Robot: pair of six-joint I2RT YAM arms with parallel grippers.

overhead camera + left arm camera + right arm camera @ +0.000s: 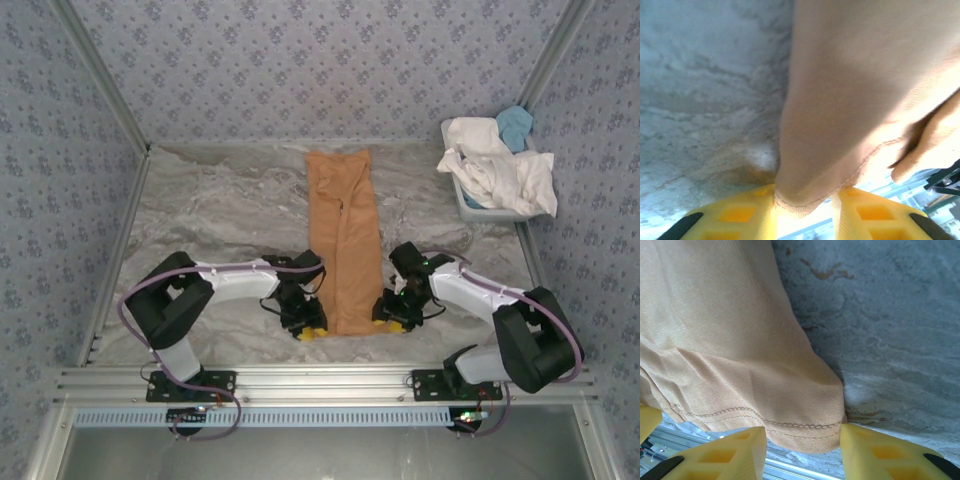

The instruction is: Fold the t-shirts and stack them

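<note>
The tan-orange t-shirt [355, 260] lies in the middle of the surface [220, 210], folded into a long, narrow strip that runs from the far edge toward the arms. A dark slit shows along part of its length where two folded sides meet. The surface has a grey, marbled look with pale veins.

The left tool [305, 328] sits at the strip's near left corner and the right tool [393, 318] at its near right corner. In the left wrist view the yellow, blocky fingers [735, 215] of the left tool [802, 212] are partly open around a bunched bit of stitched hem, which fills the gap between them. In the right wrist view the right tool [802, 450] is likewise partly open around the hem, a double line of stitching running between its yellow fingers [875, 455]. The cloth is smooth and finely woven, and it lies in soft folds.

At the far right a pale plastic tub [480, 212] holds crumpled white t-shirts [500, 165] that spill over its rim, with a light blue t-shirt [516, 124] on top behind them.
</note>
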